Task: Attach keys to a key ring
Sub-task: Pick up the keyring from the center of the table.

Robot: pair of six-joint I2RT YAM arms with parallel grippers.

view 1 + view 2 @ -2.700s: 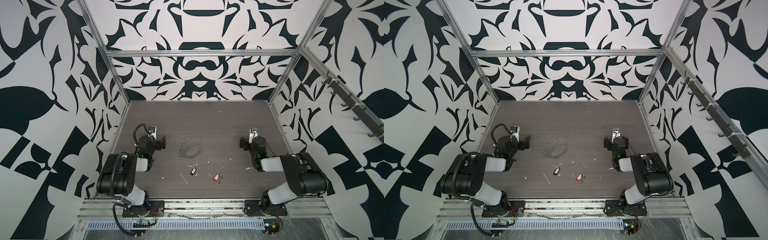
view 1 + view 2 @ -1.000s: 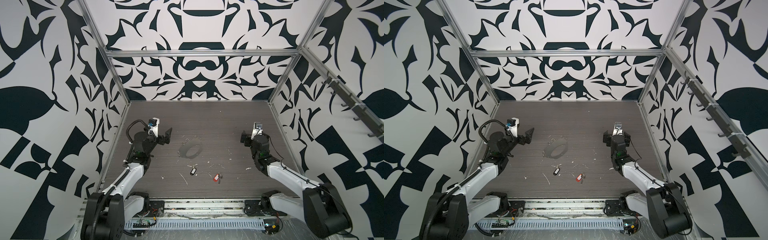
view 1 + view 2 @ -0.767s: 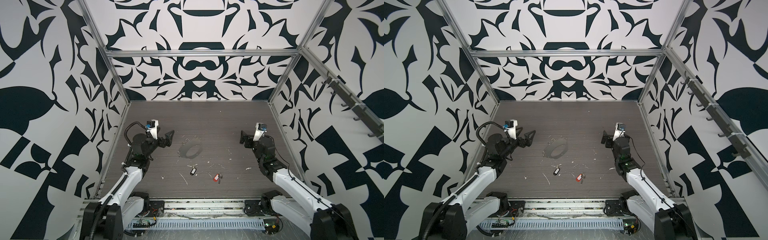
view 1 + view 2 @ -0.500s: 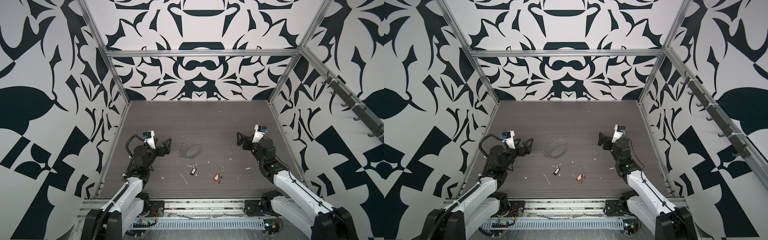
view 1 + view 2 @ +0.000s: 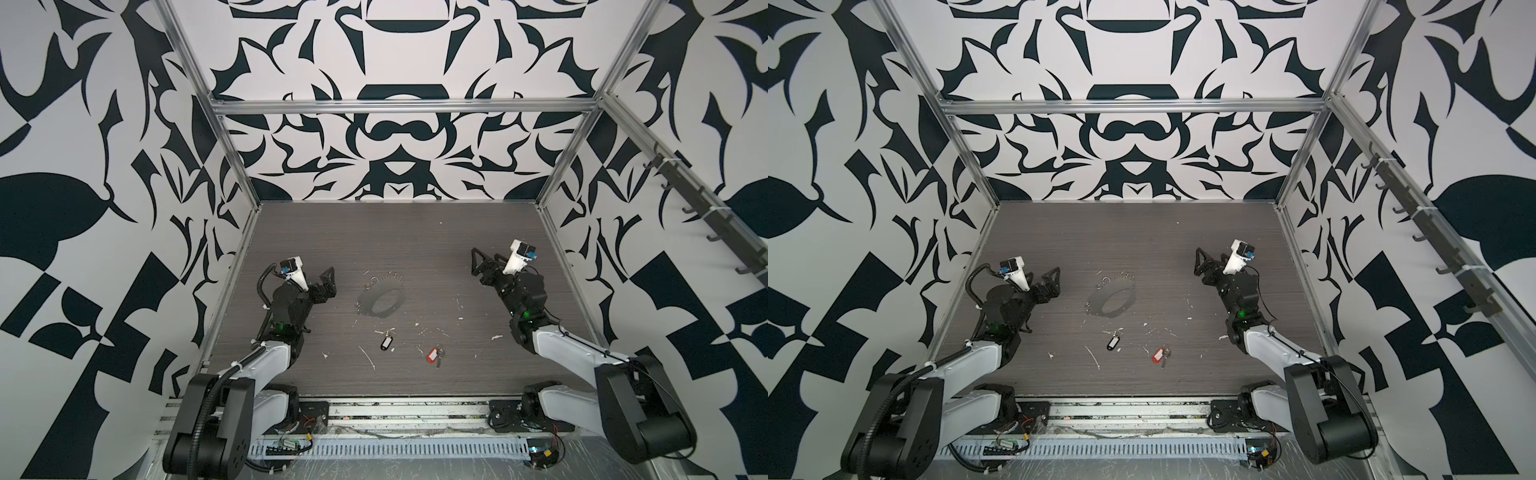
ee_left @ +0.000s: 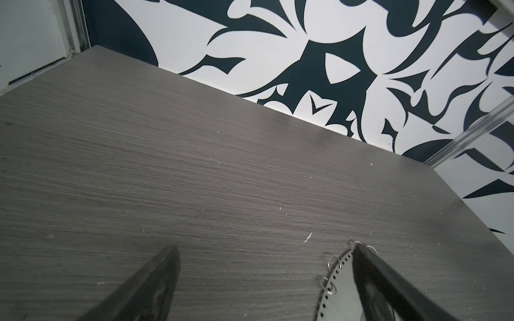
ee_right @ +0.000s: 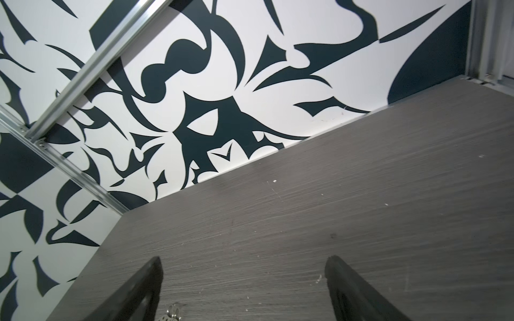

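Tabletop: dark grey woodgrain, boxed in by black-and-white patterned walls.

Key ring: lies flat near the middle of the tabletop, slightly toward the left arm's side. In both top views it reads as a thin grey see-through disc with a dark oval centre and tiny loops along the far and near-left rim. Nothing is hooked onto it.

Black-tag keys: on the tabletop nearer the arm bases than the ring, apart from it. The silver keys fan out from the top of the tag.

Red-tag keys: to the right of the black-tag bunch and a little nearer the front edge, well apart from the ring.

White scraps: scattered thinly around both bunches.

Left hand: jaws spread wide, holding nothing. It sits just left of the ring with a gap showing from above. In the left wrist view, the ring's perforated edge and three small loops lie right beside one finger, partly hidden behind it.

Right hand: jaws spread, holding nothing, well off to the right of the ring and pointing toward the tabletop's middle. A speck of silver metal sits at the edge of the right wrist view, possibly one of the ring's loops, though too little shows to be sure
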